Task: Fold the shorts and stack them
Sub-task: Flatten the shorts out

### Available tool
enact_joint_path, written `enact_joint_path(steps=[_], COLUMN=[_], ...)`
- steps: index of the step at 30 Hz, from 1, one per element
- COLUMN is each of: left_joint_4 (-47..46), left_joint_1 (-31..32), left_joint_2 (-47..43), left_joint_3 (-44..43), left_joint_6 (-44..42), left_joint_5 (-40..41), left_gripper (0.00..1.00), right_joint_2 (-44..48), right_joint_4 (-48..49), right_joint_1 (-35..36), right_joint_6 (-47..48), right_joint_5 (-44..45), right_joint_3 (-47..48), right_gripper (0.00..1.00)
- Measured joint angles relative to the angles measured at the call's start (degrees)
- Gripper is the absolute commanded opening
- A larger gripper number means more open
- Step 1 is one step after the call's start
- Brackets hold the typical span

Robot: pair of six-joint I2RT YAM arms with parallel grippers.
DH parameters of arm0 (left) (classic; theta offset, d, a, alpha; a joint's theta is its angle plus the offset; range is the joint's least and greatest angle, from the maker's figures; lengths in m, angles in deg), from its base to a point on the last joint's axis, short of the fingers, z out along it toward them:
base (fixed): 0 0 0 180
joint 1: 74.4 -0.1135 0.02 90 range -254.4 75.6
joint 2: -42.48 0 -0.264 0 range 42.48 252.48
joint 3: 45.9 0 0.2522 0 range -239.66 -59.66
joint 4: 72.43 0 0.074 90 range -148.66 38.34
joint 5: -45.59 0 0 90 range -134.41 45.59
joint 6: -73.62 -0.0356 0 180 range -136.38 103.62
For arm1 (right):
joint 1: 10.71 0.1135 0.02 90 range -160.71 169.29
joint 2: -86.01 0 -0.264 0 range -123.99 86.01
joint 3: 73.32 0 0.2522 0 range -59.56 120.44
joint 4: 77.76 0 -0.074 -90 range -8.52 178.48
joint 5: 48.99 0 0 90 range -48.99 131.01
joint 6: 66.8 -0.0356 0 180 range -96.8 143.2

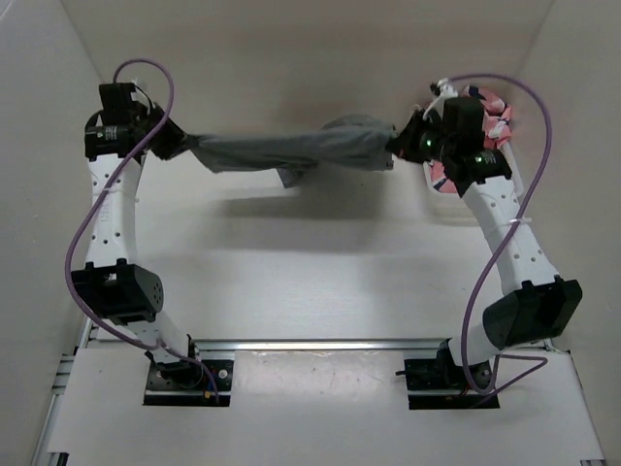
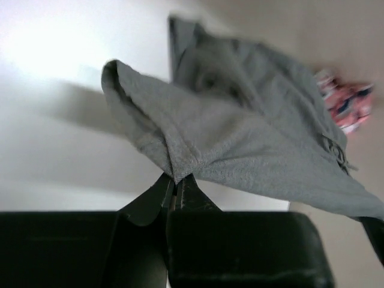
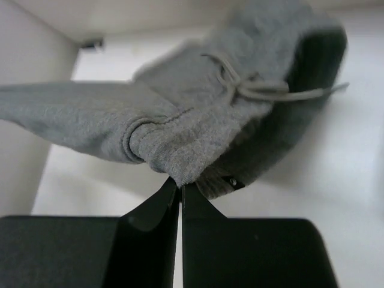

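Left gripper [image 2: 177, 182]: my jaws are pressed together on a bunched corner of the shorts [image 1: 291, 148], at about 10 o'clock in the top view.
Right gripper [image 3: 180, 185]: my jaws are pinched tight on a folded edge of the shorts near the drawstring [image 3: 264, 90], at about 2 o'clock.
Shorts: grey, pulled into a band between my two grippers across the 12 o'clock part of the table [image 1: 320, 262]. They are held up, with a shadow below, and a flap sags from the middle toward 6 o'clock.
Drawstring: tied, lying on the cloth above my right fingertips.
Patterned cloth [image 1: 490, 116]: pink and white, at 3 o'clock of my right gripper, partly hidden by that arm.
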Motion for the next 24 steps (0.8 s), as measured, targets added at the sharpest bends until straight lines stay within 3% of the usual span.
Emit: enact_joint_path(steps=[4,5,7,9,11,13,15,18,20,21,24], left_joint_4=[-2.14,-2.14,-2.12,-1.97,-2.73,-3.34,-3.32,-3.56,-4.22,-4.11,-5.03], left_joint_1=[0.94,1.40,2.40,3.21,3.39,3.34,3.34,3.06,2.95,2.95,2.93], left_joint_2=[-8.02,-8.90,-8.11,-3.63,1.22,4.13,3.98,-0.22,-4.61,-6.64,-10.99], left_joint_3=[21.24,26.34,33.88,36.63,37.11,37.88,39.06,40.89,43.28,44.48,49.35], left_joint_6=[-1.53,-1.66,-2.51,-2.95,-3.48,-3.69,-3.58,-3.43,-2.80,-2.32,-0.59], left_joint_5=[1.53,1.97,2.78,3.17,3.19,3.50,4.44,6.47,7.41,7.98,8.79], left_gripper=[0.10,0.27,0.39,0.56,0.61,0.74,0.74,0.74,0.74,0.74,0.74], right_joint_2=[6.29,6.40,5.18,0.76,-5.35,-8.48,-6.60,3.26,12.07,16.04,26.93], right_joint_4=[-4.04,-5.31,-8.11,-11.58,-12.70,-12.61,-11.96,-11.54,-11.37,-10.88,-8.07], right_joint_1=[-0.09,-0.09,-0.22,-0.85,-1.44,-1.73,-1.97,-2.01,-2.01,-2.01,-1.84], right_joint_6=[-0.04,-0.15,-0.61,-0.31,-0.24,-0.90,-2.67,-5.62,-8.35,-9.94,-14.93], right_joint_5=[-1.03,-1.14,-1.36,-1.49,-1.18,0.00,1.95,4.55,5.05,4.98,3.76], right_joint_3=[-20.28,-24.02,-29.90,-30.36,-28.39,-28.35,-31.26,-38.05,-42.51,-44.57,-52.33], right_gripper=[0.00,0.00,0.40,0.47,0.49,0.54,0.54,0.54,0.63,0.73,0.81])
